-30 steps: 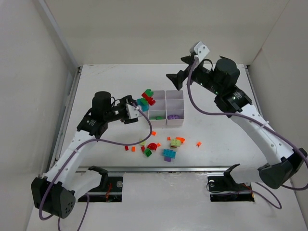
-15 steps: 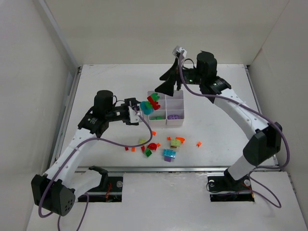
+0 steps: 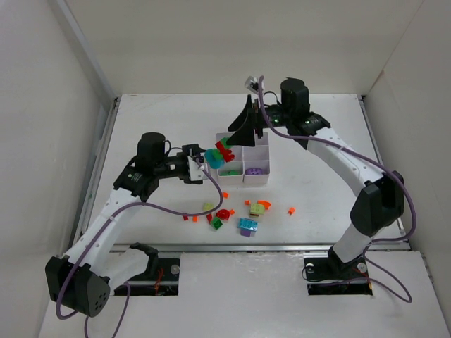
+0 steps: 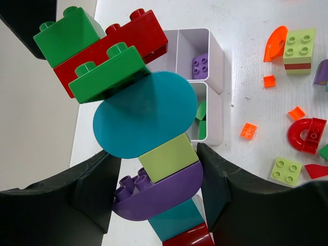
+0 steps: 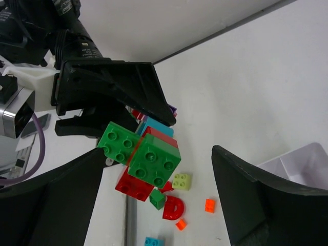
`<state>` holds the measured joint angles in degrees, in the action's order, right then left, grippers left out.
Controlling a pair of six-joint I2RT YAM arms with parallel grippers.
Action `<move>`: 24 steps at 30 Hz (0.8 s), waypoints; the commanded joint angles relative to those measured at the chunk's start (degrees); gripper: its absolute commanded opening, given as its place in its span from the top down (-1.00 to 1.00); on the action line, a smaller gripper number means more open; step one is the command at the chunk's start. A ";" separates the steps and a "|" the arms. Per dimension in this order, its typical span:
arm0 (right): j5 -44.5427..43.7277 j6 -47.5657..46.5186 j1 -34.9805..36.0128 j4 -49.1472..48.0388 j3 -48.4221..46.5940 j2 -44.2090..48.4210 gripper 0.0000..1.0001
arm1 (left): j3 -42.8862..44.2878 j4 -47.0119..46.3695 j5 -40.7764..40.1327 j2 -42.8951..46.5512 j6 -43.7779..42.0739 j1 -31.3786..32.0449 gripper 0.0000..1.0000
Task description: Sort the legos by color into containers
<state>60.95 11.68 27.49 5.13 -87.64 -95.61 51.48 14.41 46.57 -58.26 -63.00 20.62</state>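
My left gripper (image 4: 156, 174) is shut on a stack of joined legos (image 4: 143, 120): purple, yellow-green and cyan pieces with red and green bricks at the far end. In the top view the stack (image 3: 217, 151) hangs over the left part of the white six-compartment tray (image 3: 268, 158). My right gripper (image 5: 159, 174) is open, its jaws standing wide on either side of the stack's green end bricks (image 5: 154, 161) without touching them. In the top view it (image 3: 236, 134) is just behind the stack. The tray (image 4: 215, 56) holds a purple brick (image 4: 201, 65) and green bits (image 4: 201, 120).
Loose legos lie on the table in front of the tray: a red arch (image 3: 223, 213), a yellow-green brick (image 3: 258, 207), a cyan and purple piece (image 3: 246, 225), small orange bits (image 3: 290, 210). White walls stand on the left, right and back.
My right arm has swung left and down from the back right, bringing its open jaws to the stack's green end. My left gripper has carried the stack slightly right, over the tray.
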 commanded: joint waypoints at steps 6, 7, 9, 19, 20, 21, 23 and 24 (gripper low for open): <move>2.60 0.18 1.26 -1.35 -1.22 -2.65 -0.64 | 1.60 -3.34 1.78 1.83 -0.01 0.21 1.00; 2.60 0.18 1.26 -1.35 -1.22 -3.26 -0.60 | 1.60 -3.34 1.77 2.36 0.68 0.21 1.00; 2.07 0.18 1.26 -1.35 -1.22 -3.79 -0.45 | 0.99 -3.34 1.77 2.36 0.69 0.21 1.00; 2.60 1.33 1.26 -1.35 -2.98 -4.93 0.58 | -1.46 -1.58 1.77 2.98 1.92 0.21 1.00; 2.60 1.33 1.26 -1.35 -2.98 -4.93 0.65 | -2.00 -1.58 1.77 2.98 2.44 0.21 1.00; 2.60 1.33 1.26 -1.35 -2.98 -5.54 0.71 | -2.52 -1.58 0.99 2.98 2.45 0.21 1.00; 2.60 1.85 1.26 -1.35 -2.45 -5.55 0.81 | -4.01 -1.58 -0.33 2.98 3.23 0.21 1.00; 2.60 1.85 1.26 -1.35 -2.45 -5.55 0.85 | -4.55 -1.58 -1.03 2.98 3.93 0.21 1.00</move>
<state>62.17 13.13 28.32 5.58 -87.90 -101.08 48.73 13.85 45.71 -56.49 -60.86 20.58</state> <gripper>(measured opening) 0.429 0.541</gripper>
